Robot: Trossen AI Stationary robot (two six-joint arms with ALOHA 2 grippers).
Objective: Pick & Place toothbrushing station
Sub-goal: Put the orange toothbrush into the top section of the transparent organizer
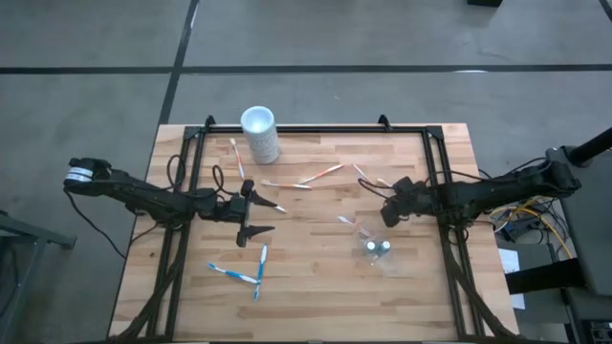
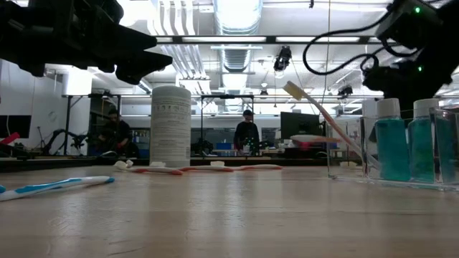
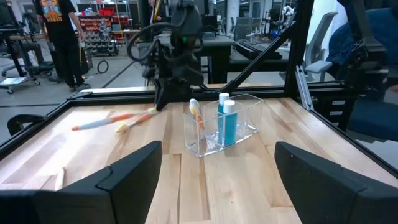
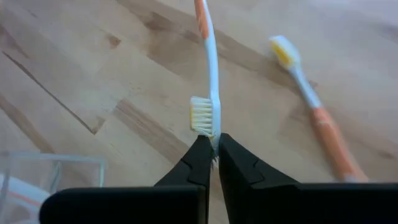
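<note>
Fingers of my right gripper are clamped together on the head end of an orange-and-white toothbrush, its handle running straight out ahead of the tips, over the table. From overhead, that right gripper sits just beside the clear holder, which lies toward the table's near edge from it, so I judge the brush needs swinging that way and dropping in upright. The holder already carries two blue bottles and one brush. My left gripper waits mid-table with fingers spread wide and empty, farther from the holder. Loose brushes lie on the butcher-block top: blue ones near the front, orange ones behind. Farther back stands a white cup, then a workshop with people standing.
</note>
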